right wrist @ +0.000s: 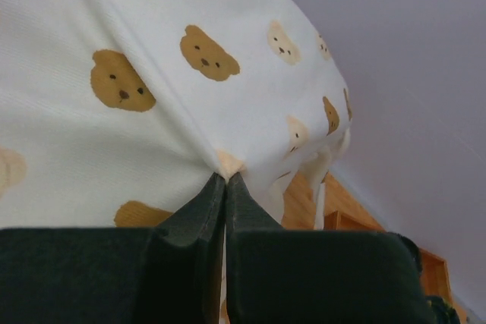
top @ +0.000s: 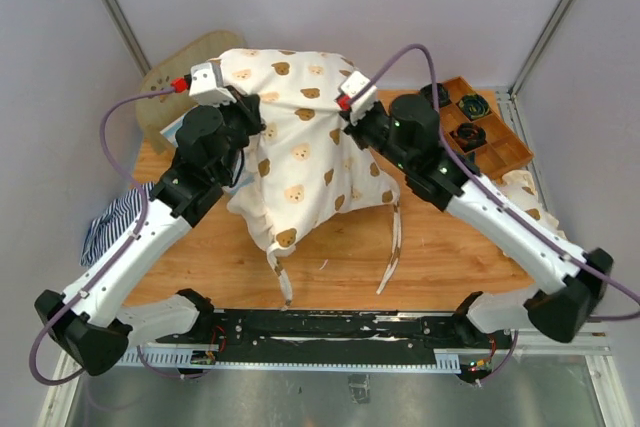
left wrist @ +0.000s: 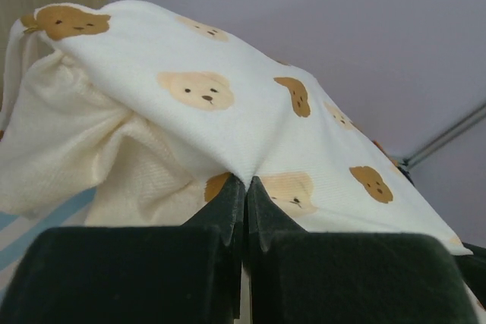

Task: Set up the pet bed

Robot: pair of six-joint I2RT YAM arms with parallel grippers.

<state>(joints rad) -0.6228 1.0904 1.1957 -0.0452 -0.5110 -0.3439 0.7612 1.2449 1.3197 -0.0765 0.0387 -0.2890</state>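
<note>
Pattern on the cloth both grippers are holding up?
The cloth is cream with tan and brown bear faces; clearest in the right wrist view.

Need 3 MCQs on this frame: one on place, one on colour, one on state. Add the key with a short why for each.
1. Where is the tray?
A. far right of the table
B. far left
C. near edge, centre

2. What is the print on the cloth?
A. blue stripes
B. brown and tan bear faces
C. green dots

3. The left gripper and right gripper are:
A. both open
B. one open, one shut
C. both shut on the cloth

Key: 1 A, it sits at the far right corner. 2 B, bear faces on cream show in every view. 3 C, each wrist view shows cloth pinched between closed tips.
</note>
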